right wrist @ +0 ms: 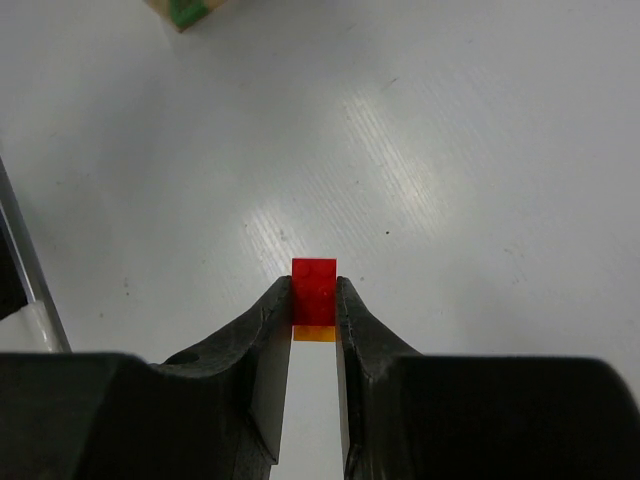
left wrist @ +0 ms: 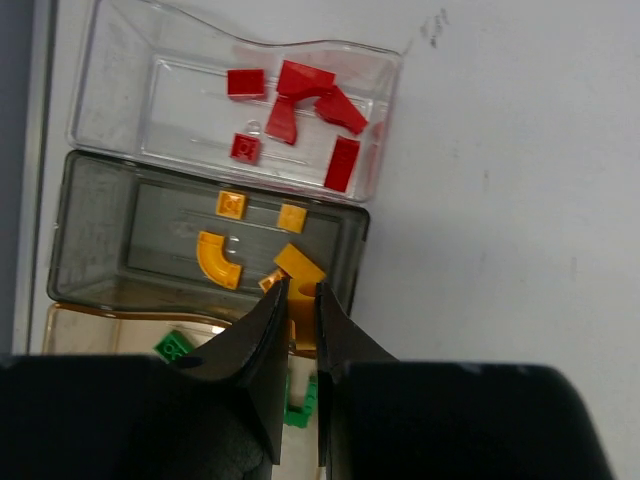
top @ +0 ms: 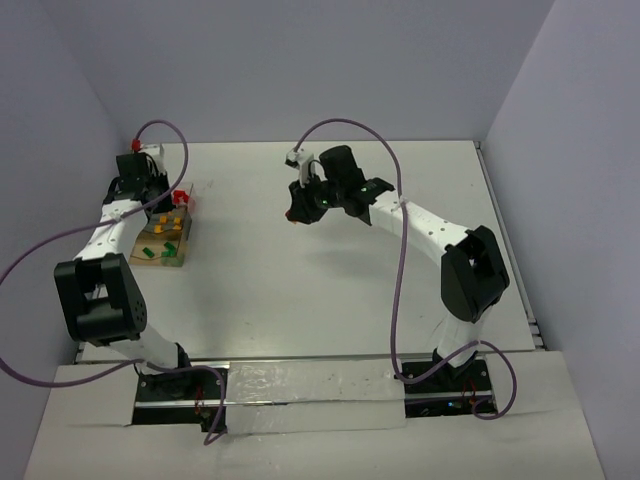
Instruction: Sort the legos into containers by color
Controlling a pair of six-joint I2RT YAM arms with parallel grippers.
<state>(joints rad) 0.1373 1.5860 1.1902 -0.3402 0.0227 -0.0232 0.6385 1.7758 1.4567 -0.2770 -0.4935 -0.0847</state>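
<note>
Matte white surface (top: 330,290), faintly streaked where the light falls, enclosed by plain pale-lilac walls (top: 300,60). Two jointed arms in white and black rise from its near edge: the left arm (top: 105,290) and the right arm (top: 440,235).

At the far left of the surface lies a row of three containers (top: 168,230). They are shallow, glossy, round-cornered rectangular trays joined side to side.
- The clear container (left wrist: 120,100) holds flat and sloped red legos (left wrist: 300,80).
- The smoke-tinted container (left wrist: 100,240) holds orange-yellow legos (left wrist: 218,258), one of them a curved quarter-ring.
- The amber-toned container (left wrist: 100,325) holds green legos (left wrist: 172,346), mostly hidden.

Left claw (left wrist: 300,295): over the smoke-tinted container, its black tapered fingers a sliver apart. They most likely pinch an orange-yellow lego.

Right claw (right wrist: 314,300): above bare mid-surface, clamped on a studded red brick (right wrist: 314,280) with an orange-yellow piece (right wrist: 314,333) beneath it.
</note>
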